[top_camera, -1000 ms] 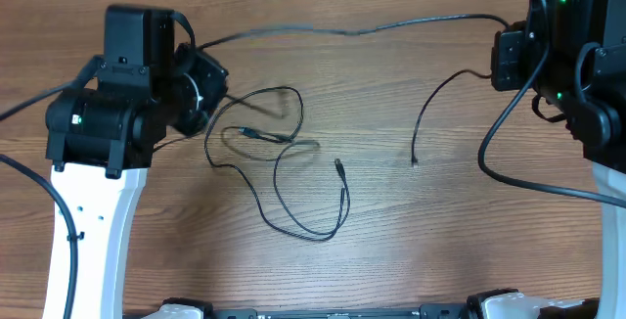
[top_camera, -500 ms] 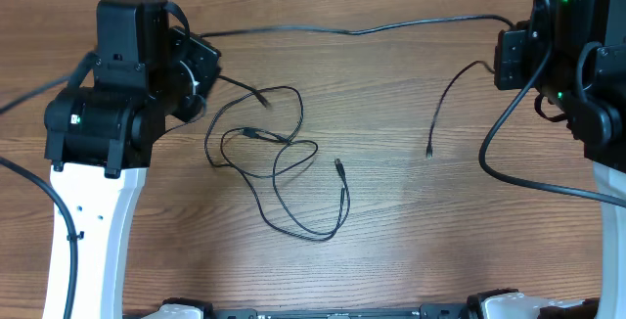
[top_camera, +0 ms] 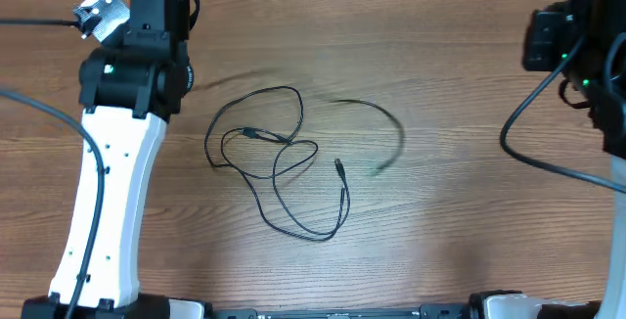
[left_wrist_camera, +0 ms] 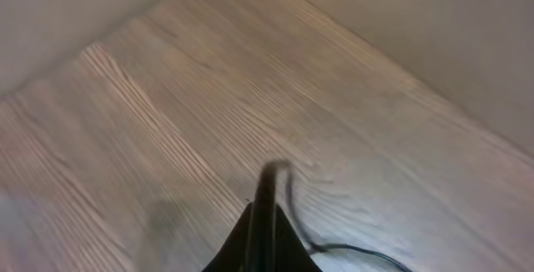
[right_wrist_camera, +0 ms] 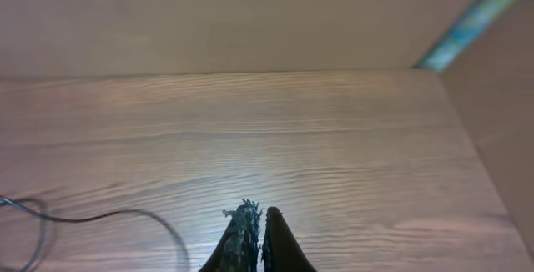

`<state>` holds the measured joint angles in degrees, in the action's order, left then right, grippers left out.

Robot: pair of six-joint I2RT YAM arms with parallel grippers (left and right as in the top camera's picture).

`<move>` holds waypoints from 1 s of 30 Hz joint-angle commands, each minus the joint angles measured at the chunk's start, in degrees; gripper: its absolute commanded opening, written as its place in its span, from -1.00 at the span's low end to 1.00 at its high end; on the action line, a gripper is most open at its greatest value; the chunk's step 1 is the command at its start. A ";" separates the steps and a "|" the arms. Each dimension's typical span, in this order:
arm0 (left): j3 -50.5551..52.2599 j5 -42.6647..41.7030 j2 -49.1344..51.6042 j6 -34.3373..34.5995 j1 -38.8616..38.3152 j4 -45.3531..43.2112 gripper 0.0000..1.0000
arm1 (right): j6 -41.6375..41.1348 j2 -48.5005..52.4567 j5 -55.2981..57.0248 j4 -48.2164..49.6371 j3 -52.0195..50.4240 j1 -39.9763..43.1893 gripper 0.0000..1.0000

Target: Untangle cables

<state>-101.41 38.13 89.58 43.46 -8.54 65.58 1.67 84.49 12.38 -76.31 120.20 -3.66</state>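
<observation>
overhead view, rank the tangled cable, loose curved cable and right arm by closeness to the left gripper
1. tangled cable, table centre, nearest the left gripper at top left
2. loose curved cable, blurred, just right of it
3. right arm, far right edge

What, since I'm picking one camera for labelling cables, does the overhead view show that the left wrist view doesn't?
Only the overhead: the tangled cables looped mid-table and a blurred loose cable to their right. Only the left wrist: the left gripper close up, shut, seemingly pinching a thin cable that runs off to the right. Both: the wooden table.
</observation>
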 commanded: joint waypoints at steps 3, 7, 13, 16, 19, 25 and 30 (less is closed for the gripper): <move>-0.76 5.11 -0.09 -3.19 -0.07 -0.48 -0.91 | -0.39 -0.33 -5.20 -0.59 0.00 4.04 -0.92; -0.76 5.35 -0.09 -3.23 -0.07 -0.22 -0.91 | -0.37 0.98 -12.22 -2.45 -0.09 5.03 -0.65; -0.76 5.35 -0.09 -3.21 -0.07 0.00 -0.92 | -0.37 6.08 -17.29 -8.55 -0.22 5.01 -0.18; -0.76 5.33 -0.07 -3.19 -0.07 -0.07 -0.91 | -0.37 9.29 -19.10 -12.20 -0.22 4.96 -0.13; -0.76 5.33 -0.07 -3.19 -0.07 -0.26 -0.91 | -0.37 13.11 -20.83 -16.13 -0.22 4.96 -0.04; -0.76 5.29 -0.07 -3.17 -0.07 -0.44 -0.92 | -0.37 19.71 -23.65 -20.74 -0.26 4.04 -0.07; -0.76 5.29 0.00 -3.21 -0.07 -0.92 -0.91 | -0.39 22.10 -24.02 -20.61 -1.31 1.01 0.01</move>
<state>-101.41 41.87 90.02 41.34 -8.54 65.06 1.45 106.34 -10.17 -97.01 119.31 -0.38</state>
